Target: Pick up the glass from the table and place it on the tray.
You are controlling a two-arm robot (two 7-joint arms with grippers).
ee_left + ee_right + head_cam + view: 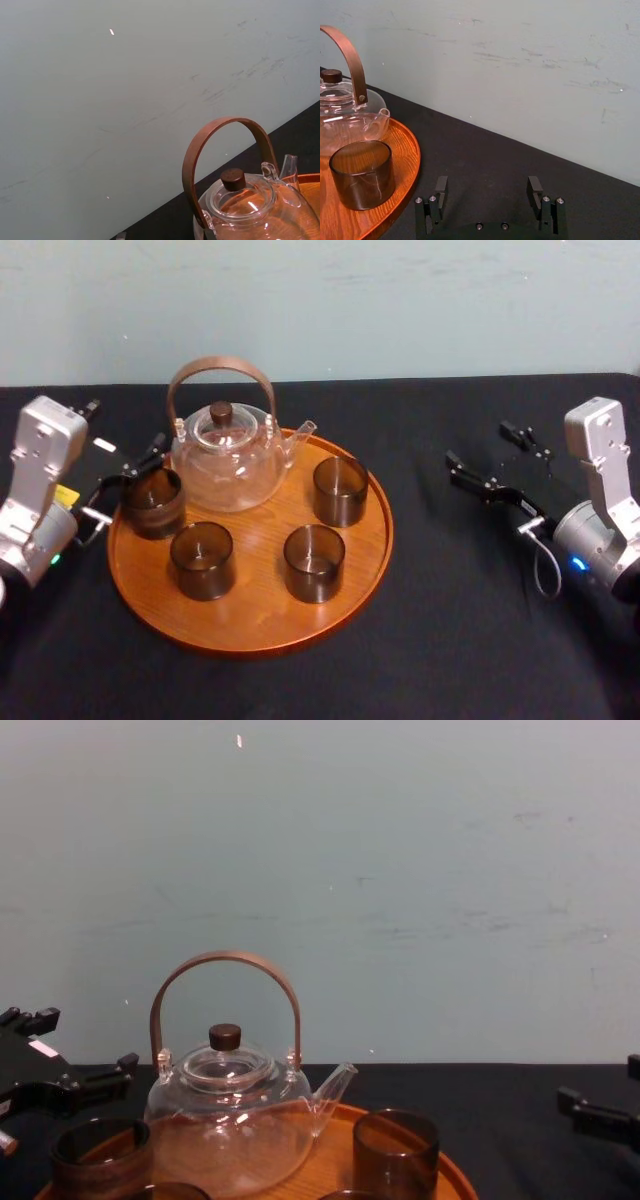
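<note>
The glass (152,502) stands at the left edge of the tray (250,635), beside the teapot (228,455). The left hand (128,480) is spread wide just beside it, probably to release it. The right hand (487,192) hangs wide open over the desk (480,640), idle.

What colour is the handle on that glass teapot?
The handle is a coppery reddish-brown, clearest in the left wrist view.

On the worktop (450,660), left of centre, lies the tray (250,632). On it: the teapot (228,455) at the back, a right glass (340,490) beside it, two front glasses (202,560) nearer, a left glass (153,502) (just beside the left gripper (122,483)). The right gripper (478,445) sits far right.
</note>
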